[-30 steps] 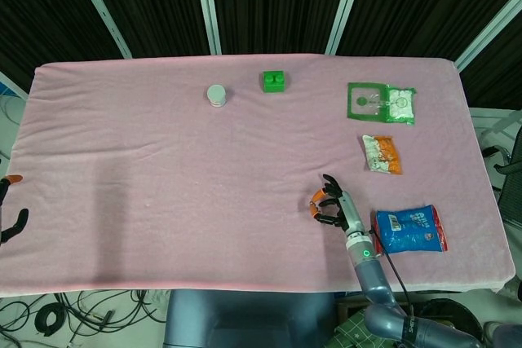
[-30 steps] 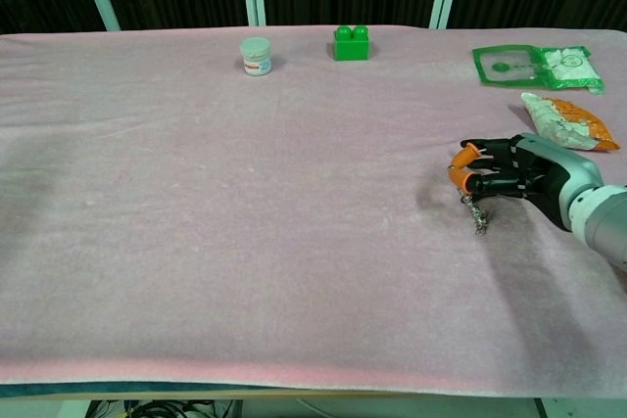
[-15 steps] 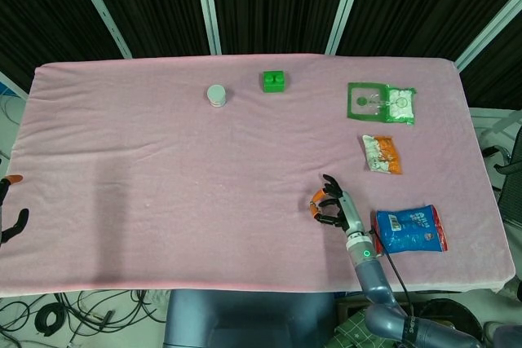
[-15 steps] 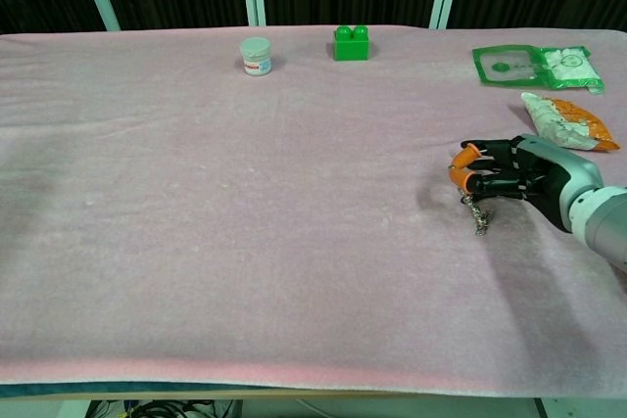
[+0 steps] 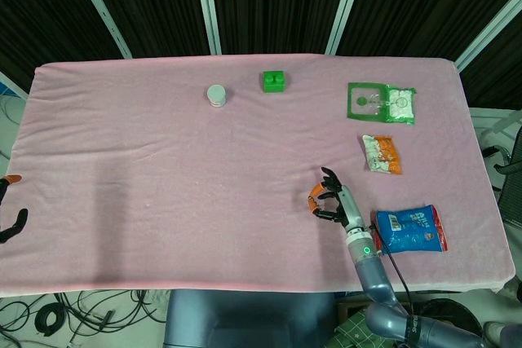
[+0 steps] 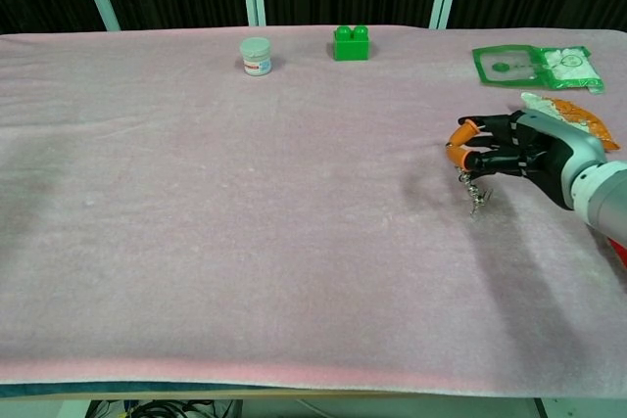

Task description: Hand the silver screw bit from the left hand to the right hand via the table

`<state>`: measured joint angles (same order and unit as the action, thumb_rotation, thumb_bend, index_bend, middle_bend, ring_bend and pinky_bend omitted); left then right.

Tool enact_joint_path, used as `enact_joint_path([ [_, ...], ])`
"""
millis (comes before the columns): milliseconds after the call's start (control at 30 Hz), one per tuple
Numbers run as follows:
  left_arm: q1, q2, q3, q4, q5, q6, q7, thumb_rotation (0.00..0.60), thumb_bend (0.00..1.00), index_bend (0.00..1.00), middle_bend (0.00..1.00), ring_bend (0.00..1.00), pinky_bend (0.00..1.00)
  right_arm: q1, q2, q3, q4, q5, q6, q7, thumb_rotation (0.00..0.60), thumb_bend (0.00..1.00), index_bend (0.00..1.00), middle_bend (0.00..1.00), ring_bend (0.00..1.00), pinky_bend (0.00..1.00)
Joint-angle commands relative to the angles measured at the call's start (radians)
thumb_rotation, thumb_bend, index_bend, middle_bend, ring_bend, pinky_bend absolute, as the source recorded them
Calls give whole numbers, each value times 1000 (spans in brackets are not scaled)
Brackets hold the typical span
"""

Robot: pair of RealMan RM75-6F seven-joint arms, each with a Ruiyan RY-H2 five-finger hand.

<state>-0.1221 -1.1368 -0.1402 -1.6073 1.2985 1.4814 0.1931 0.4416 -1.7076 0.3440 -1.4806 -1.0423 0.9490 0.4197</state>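
The silver screw bit [image 6: 476,198] hangs from the fingertips of my right hand [image 6: 509,152], just above the pink tablecloth [image 6: 245,222] at the right side. The hand's fingers are curled in and pinch the bit's top end. From the head view the same right hand [image 5: 330,200] shows near the table's front right, and the bit is too small to make out there. My left hand [image 5: 10,216] sits at the far left edge of the head view, off the table, fingers apart and holding nothing.
A white jar [image 5: 216,94] and a green block [image 5: 274,81] stand at the back. A green-white packet [image 5: 381,103], an orange snack packet [image 5: 381,154] and a blue packet [image 5: 410,229] lie along the right side, near my right hand.
My right hand has risen a little and drawn slightly back, and the screw bit has come up with it. The left hand has barely moved.
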Motion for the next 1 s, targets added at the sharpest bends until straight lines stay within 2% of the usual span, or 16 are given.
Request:
enact_joint_path([
  [33, 1, 1, 0, -1, 1, 1, -3, 600, 337, 289, 27, 0, 0, 9, 5, 4, -13, 7, 0, -19, 600, 366, 659, 43, 94, 325],
  [567, 11, 17, 1, -4, 18, 12, -42, 600, 337, 289, 27, 0, 0, 106, -4, 50, -78, 92, 6, -209, 600, 366, 659, 43, 94, 325],
  [1000, 15, 26, -2, -2, 16, 13, -62, 600, 337, 289, 27, 0, 0, 295, -79, 115, -46, 218, -25, -426, 600, 367, 659, 43, 94, 320],
])
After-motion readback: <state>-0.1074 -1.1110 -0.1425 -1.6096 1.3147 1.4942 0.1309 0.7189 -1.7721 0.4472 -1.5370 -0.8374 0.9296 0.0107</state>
